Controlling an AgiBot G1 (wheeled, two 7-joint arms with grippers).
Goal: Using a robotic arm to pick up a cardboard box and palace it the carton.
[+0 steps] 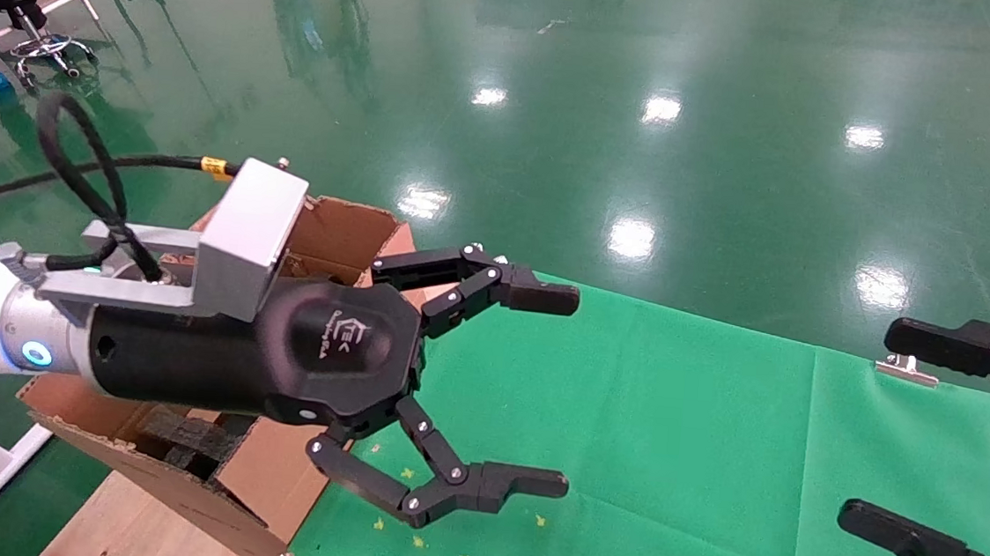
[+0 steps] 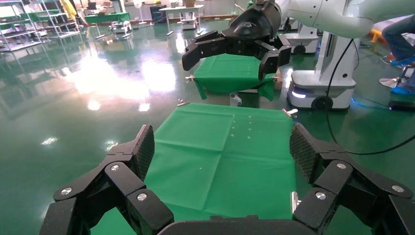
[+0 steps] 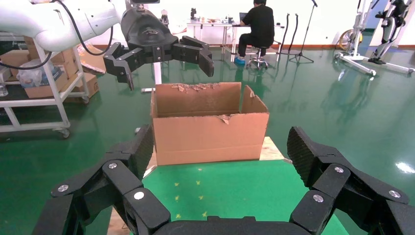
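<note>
My left arm is white with a silver wrist and a blue light. Its black gripper is open and empty, held in the air over the near side of the tan carton and the left edge of the green cloth table. Black foam blocks lie inside the carton. The right wrist view shows the carton with a ragged rim and the left gripper above it. My right gripper is open and empty at the table's right side. The small reddish-brown cardboard box is not in view.
The carton stands on a wooden board at the cloth's left end. A metal clip holds the cloth at the far right edge. Shiny green floor lies beyond. A seated person and a white cart are far behind.
</note>
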